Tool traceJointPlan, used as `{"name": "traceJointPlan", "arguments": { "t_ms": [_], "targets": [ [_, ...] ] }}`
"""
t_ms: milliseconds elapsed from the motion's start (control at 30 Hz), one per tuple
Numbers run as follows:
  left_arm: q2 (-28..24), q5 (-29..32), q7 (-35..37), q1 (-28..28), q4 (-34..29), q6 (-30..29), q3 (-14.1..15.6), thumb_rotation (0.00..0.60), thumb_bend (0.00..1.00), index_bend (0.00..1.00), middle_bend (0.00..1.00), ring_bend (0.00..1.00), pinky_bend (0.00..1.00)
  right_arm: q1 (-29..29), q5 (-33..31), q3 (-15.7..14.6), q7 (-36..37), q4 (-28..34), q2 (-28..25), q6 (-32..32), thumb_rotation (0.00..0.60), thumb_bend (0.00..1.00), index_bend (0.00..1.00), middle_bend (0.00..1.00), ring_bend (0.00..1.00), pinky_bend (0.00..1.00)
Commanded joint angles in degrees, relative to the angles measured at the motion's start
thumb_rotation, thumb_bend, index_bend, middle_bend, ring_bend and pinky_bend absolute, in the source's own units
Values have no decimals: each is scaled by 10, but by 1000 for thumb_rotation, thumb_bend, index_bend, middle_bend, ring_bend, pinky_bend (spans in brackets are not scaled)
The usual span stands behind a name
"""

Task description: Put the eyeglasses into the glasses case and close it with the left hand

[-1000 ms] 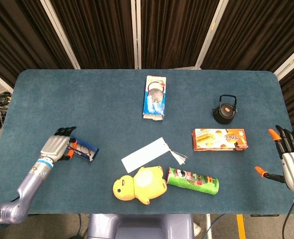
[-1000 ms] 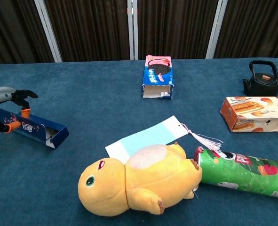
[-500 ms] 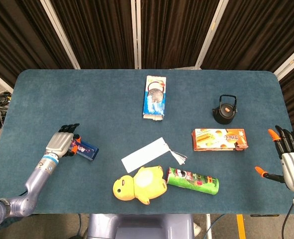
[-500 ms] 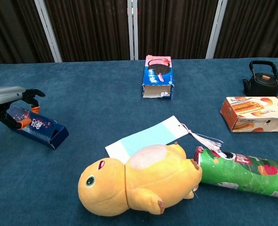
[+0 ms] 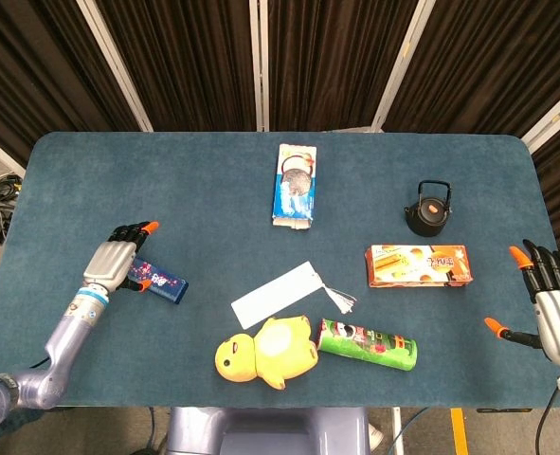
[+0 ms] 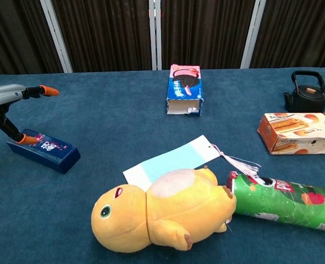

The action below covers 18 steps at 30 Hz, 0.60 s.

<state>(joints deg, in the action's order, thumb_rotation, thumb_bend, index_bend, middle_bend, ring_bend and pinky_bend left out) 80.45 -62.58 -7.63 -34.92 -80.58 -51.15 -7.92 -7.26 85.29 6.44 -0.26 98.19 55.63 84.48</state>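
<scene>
Case [image 6: 43, 150] lies shut on the counter [image 5: 204, 199], just under the left hand [image 5: 116, 262], whose fingers [image 6: 45, 89] have lifted off and spread since a moment ago. Right hand [image 5: 556, 308] hovers splayed, holding nothing.

Left hand [image 6: 8, 107] over closed glasses case [image 6: 44, 150]

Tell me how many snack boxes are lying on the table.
2: the blue cookie box at the far middle, and the orange biscuit box on the right, near the black kettle.
</scene>
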Motion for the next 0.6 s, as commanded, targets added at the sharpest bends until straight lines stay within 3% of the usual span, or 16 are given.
{"name": "traceJointPlan", "arguments": {
  "t_ms": [33,267,400,600],
  "targets": [
    [-22,-23,16,1,-15,11,10,600,145,0,0,0,0,0,1,0,0,1,0,1,600,0,0,0,0,0],
    [-28,-43,25,-10,5,50,29,600,112,10,0,0,0,1,4,-1,-1,3,-1,3,600,0,0,0,0,0],
    [0,-44,15,-20,38,57,30,600,112,96,5,0,0,1,4,-1,-1,3,-1,3,600,0,0,0,0,0],
    [19,-36,-1,-28,58,65,31,600,123,252,200,111,140,1,1,0,0,1,-1,3,600,0,0,0,0,0]
  ]
}}
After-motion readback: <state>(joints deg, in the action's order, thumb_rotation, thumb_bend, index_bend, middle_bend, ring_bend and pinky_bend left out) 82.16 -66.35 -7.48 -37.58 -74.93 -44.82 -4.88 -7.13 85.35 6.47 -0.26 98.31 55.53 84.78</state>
